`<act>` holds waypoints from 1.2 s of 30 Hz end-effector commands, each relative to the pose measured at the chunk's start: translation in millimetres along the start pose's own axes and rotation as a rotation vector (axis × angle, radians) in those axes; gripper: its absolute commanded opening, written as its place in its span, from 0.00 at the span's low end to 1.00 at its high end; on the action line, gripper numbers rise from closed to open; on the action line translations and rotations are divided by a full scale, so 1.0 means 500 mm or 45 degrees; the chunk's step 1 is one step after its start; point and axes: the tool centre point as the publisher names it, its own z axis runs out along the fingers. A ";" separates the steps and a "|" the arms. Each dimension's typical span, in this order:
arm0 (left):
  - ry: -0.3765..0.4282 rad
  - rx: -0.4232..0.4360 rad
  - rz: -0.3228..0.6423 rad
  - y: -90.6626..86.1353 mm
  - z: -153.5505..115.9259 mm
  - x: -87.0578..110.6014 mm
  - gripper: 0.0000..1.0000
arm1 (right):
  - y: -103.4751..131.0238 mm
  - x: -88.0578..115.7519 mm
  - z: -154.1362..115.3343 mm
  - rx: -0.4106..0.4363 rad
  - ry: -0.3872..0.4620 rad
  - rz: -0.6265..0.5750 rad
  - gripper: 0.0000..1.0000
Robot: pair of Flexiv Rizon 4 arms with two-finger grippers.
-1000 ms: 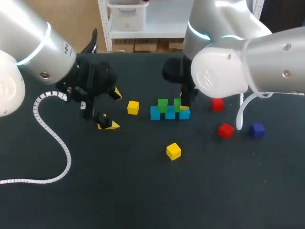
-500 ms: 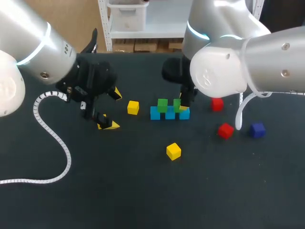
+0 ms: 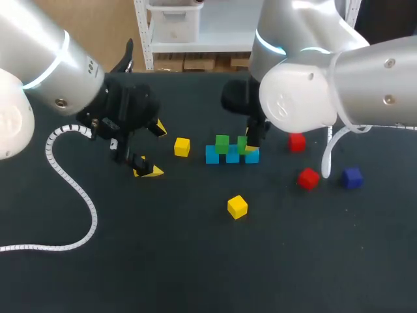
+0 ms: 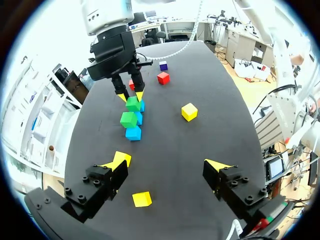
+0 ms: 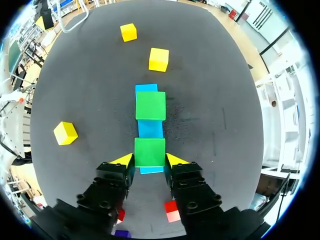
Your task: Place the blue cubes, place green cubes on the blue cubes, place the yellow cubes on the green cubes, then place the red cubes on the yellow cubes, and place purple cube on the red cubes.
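Pinching the likely light, rigid, slick green cube (image 5: 150, 152) by opposite flat sides in the right gripper (image 5: 150, 161), atop the right end of the blue cube row (image 5: 150, 128), with the left gripper (image 4: 167, 163) gaping empty well left of it.

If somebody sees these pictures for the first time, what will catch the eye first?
First, the small structure at the middle of the table: a row of blue cubes with one green cube on top and the right pincer closed on a second green cube beside it. Next, the loose yellow cube in front of the row, and the left pincer, open, off to its left.
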 end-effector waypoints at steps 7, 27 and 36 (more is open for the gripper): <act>-0.001 0.000 0.001 0.001 0.000 0.001 1.00 | -0.003 0.000 0.001 -0.002 -0.006 0.003 1.00; -0.001 0.000 0.001 0.001 0.000 0.001 1.00 | 0.020 0.031 -0.061 -0.022 -0.299 0.002 1.00; -0.001 0.000 0.001 0.001 0.000 0.001 1.00 | 0.043 0.132 -0.131 0.085 -0.517 -0.030 1.00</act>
